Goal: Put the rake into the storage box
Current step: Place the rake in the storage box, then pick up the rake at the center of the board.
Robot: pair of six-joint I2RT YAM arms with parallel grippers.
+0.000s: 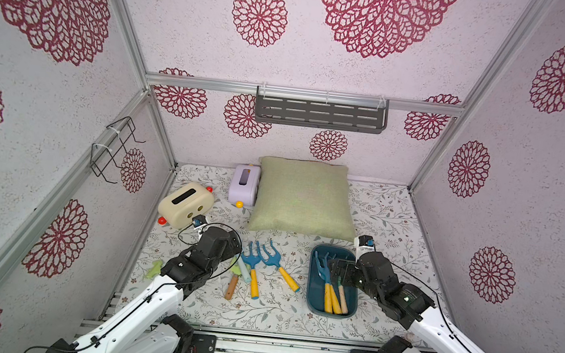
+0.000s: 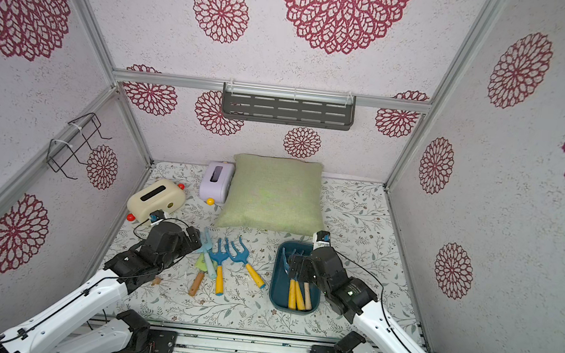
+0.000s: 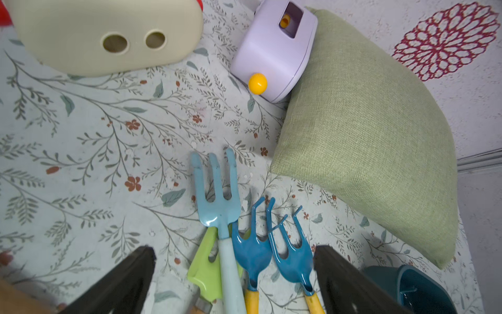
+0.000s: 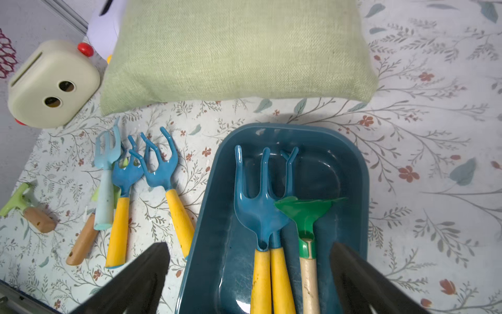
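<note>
Left claw (image 3: 233, 251) hung spread and empty over two blue-pronged, yellow-handled rakes (image 1: 252, 260) on the floral worktop (image 1: 259, 313). Rightward, another such blue rake (image 4: 260, 206) lay inside the shallow teal plastic storage box (image 1: 314, 295), with the right claw (image 4: 250, 246) gaping above it, holding nothing. Deposit seemed done; next, that claw should lift clear.

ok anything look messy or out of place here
Nothing looks spilled or broken. On the floral cloth the loose tools overlap: the pale blue plastic fork lies on top of a lime green tool head. Another lime green tool with a short wooden handle lies apart from the group, near the left arm.
</note>
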